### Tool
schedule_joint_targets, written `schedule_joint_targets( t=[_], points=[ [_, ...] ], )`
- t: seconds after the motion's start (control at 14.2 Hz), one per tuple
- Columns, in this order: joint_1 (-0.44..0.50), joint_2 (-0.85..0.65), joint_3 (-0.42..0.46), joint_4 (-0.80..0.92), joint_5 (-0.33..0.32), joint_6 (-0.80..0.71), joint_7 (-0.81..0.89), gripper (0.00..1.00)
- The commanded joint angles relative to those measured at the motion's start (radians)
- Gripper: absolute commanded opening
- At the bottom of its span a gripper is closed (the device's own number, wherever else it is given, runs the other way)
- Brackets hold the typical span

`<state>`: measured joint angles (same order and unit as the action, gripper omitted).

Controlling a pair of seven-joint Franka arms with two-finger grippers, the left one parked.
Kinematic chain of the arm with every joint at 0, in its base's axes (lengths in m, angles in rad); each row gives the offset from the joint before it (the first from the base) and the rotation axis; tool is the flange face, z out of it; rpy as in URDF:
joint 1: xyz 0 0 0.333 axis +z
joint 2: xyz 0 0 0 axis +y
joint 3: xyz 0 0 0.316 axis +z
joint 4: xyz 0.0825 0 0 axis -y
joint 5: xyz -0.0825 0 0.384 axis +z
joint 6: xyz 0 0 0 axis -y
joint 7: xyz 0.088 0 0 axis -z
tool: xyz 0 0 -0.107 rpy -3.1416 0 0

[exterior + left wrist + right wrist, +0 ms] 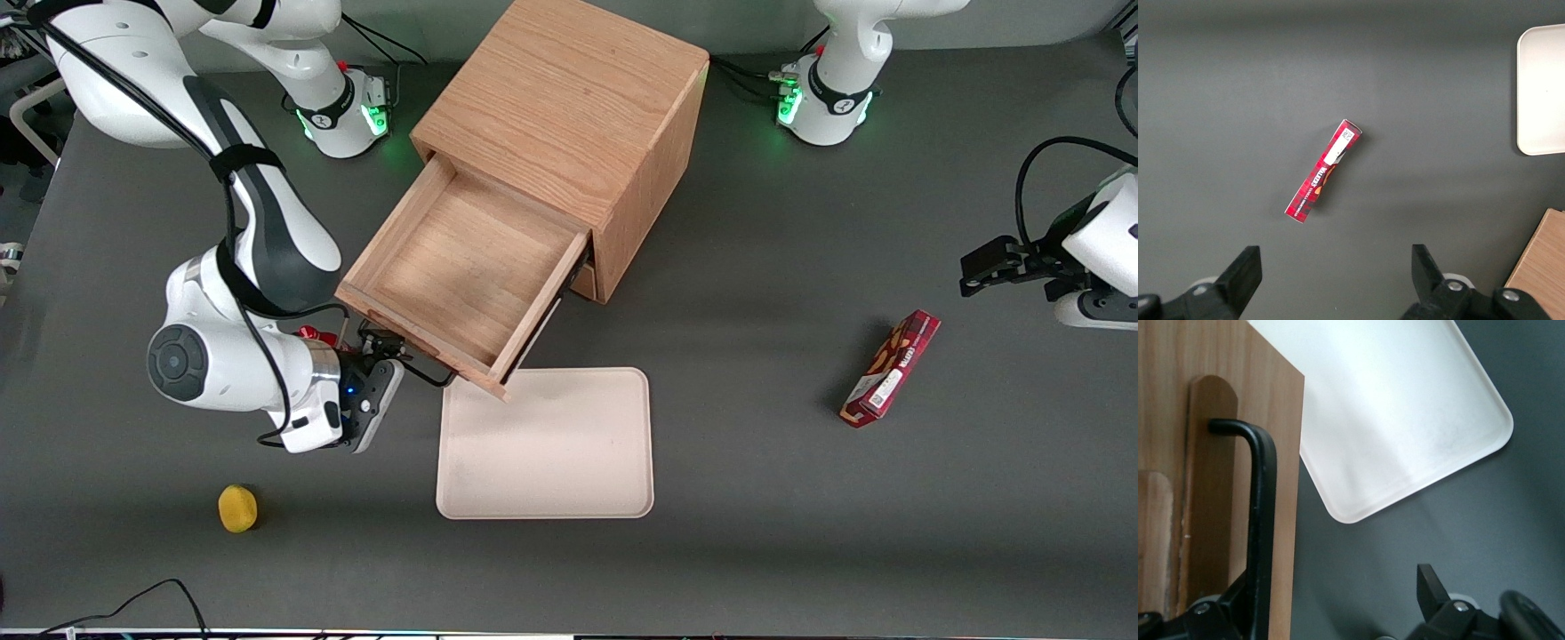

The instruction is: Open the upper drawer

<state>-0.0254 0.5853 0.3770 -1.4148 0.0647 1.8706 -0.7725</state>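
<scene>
1 open end effector (pixel 1331 600) astride the upper drawer (pixel 453 267) handle (pixel 1261 520), fingers plain only at the wrist

A robotics lab: two bench-mounted arms on a grey table (pixel 765 373) with cabling

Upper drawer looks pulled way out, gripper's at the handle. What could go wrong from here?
1. The upper drawer already sits far out of the oak cabinet; more pull could drag it off its runners.
2. Its front corner overhangs the cream tray; a sagging drawer might strike the tray.
3. The gripper has one finger against the black bar handle, the other clear of it; a careless retreat may snag the bar and shift the cabinet.
</scene>
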Motion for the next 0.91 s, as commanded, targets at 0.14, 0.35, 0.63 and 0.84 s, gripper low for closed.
schedule_joint_targets(
  t=[0.14, 0.35, 0.63, 0.84],
  points=[
    [0.002, 0.03, -0.027, 0.074, -0.022, -0.002, -0.056, 1.0],
    [0.004, 0.03, -0.027, 0.08, -0.016, -0.034, -0.051, 1.0],
    [0.009, 0.022, -0.024, 0.189, -0.011, -0.175, -0.034, 1.0],
    [0.012, -0.015, -0.015, 0.269, -0.011, -0.305, 0.074, 1.0]
  ],
)
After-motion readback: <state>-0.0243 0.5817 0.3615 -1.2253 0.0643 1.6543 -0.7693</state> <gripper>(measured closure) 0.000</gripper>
